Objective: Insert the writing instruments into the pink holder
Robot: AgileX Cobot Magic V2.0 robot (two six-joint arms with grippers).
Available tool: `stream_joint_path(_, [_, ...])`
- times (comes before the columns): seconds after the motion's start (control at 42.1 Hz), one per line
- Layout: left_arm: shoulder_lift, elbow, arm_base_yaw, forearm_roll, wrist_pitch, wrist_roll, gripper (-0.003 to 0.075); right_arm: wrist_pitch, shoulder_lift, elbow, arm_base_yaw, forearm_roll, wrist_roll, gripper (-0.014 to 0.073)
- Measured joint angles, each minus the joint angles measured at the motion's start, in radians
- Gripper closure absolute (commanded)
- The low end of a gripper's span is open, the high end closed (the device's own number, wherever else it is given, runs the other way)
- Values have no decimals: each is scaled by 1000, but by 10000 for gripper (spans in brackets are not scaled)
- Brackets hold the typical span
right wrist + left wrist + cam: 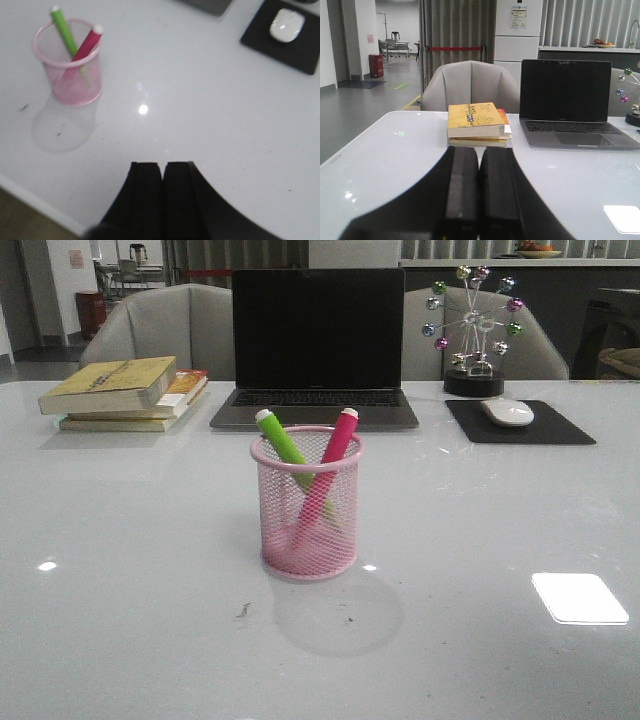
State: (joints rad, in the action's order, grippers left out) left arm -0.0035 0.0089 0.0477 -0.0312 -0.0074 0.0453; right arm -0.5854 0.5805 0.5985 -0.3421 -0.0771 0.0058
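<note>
**Both markers in the cup, my tools closed and empty**

The pink holder (306, 504) stands upright mid-bench, before the laptop (317, 345). The green marker (283, 440) and pink marker (336, 443) lean crossed inside it, whitish ends above the rim. My left tool (479, 200) and right tool (162, 197) have fingers pressed together, gripping nothing, well apart from the holder.
</note>
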Motion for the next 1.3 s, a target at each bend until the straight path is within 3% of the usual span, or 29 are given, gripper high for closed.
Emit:
stream_joint_path(0.214, [0, 0, 0, 0, 0, 0, 623, 255, -249, -227, 186, 0, 0, 536])
stream_joint_path(0.427, [0, 0, 0, 0, 0, 0, 623, 379, -467, -430, 285, 18, 0, 536])
stream_joint_path(0.688, [0, 0, 0, 0, 0, 0, 623, 550, -588, -617, 297, 55, 0, 536])
stream_joint_path(1.305, [0, 0, 0, 0, -2, 0, 623, 598, -591, -627, 301, 117, 0, 536])
